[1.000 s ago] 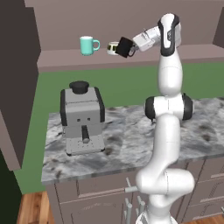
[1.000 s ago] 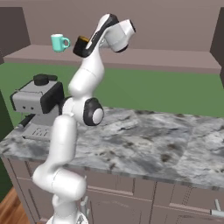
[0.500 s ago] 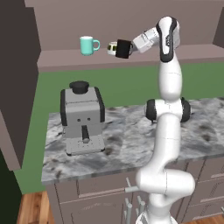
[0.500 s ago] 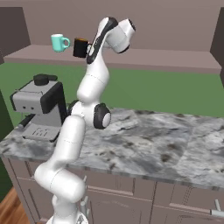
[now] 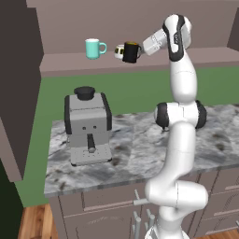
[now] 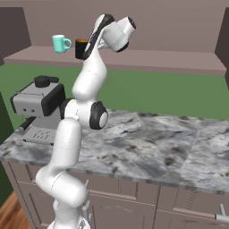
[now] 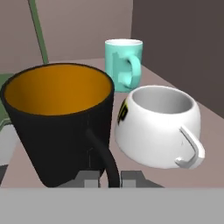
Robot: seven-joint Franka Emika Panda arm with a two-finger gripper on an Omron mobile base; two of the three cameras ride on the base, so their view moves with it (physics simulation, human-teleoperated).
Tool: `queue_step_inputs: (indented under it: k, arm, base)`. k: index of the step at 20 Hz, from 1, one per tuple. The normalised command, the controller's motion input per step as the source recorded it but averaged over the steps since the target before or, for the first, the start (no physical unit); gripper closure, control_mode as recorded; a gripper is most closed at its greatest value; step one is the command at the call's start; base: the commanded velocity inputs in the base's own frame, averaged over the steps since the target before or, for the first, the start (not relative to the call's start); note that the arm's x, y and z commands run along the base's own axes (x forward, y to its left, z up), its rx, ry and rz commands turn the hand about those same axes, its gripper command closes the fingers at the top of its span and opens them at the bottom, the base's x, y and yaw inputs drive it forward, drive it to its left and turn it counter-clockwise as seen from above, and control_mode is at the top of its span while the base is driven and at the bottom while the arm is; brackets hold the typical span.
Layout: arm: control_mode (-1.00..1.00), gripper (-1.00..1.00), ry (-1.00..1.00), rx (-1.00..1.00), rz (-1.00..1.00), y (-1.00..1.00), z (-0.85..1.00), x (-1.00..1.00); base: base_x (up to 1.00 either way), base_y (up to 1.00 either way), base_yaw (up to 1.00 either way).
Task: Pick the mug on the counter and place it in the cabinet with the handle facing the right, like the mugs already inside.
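The black mug [image 5: 131, 52] is held by its handle [image 7: 105, 162] in the closed gripper [image 7: 109, 178], just beside the white mug [image 7: 157, 124] on the cabinet [image 5: 84, 65] shelf.

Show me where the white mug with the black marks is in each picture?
Left base view: the white mug peeks out on the cabinet shelf, just left of the black mug.
Right base view: I cannot make it out; the black mug and the arm stand where it would be.
Hand view: it sits at centre right, beside the black mug.
Shared landmark: the teal mug.
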Motion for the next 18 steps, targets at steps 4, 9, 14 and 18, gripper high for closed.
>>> queue_step_inputs:
  k: [4,9,14,18]
  arm:
    - [-1.00,-1.00,0.00,0.00,-0.10,0.07,0.00,-0.18]
    - [-1.00,-1.00,0.00,0.00,-0.08,0.01,0.00,-0.12]
    - [-1.00,-1.00,0.01,0.00,-0.07,0.00,0.10,-0.13]
    - [-1.00,-1.00,0.01,0.00,-0.05,-0.03,0.20,-0.18]
  base:
    - [0.00,0.00,0.00]
    - [0.00,0.00,0.00]
    - [0.00,0.00,0.00]
    - [0.00,0.00,0.00]
